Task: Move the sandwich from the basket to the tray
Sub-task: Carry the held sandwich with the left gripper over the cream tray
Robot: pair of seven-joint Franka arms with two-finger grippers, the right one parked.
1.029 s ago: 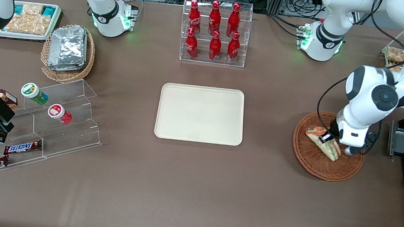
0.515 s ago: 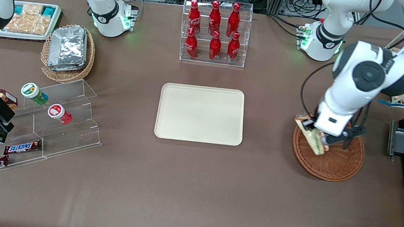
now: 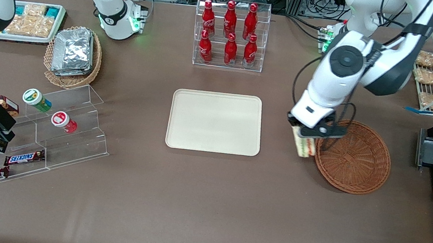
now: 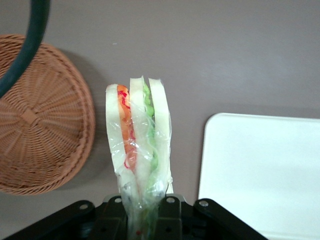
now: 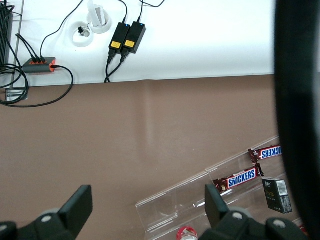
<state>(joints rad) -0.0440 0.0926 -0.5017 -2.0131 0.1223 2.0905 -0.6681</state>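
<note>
since a second ago the gripper (image 3: 307, 136) has lifted out of the basket (image 3: 359, 160) and swung toward the tray (image 3: 215, 122); it now hangs over bare table between the two, just beside the basket's rim. its fingers are clamped on the sandwich (image 3: 304, 144), which is carried clear of the basket, held on edge with its bread and filling layers showing in plastic wrap (image 4: 138, 150). farther from the camera stands a clear rack of red bottles (image 3: 229, 33).
</note>
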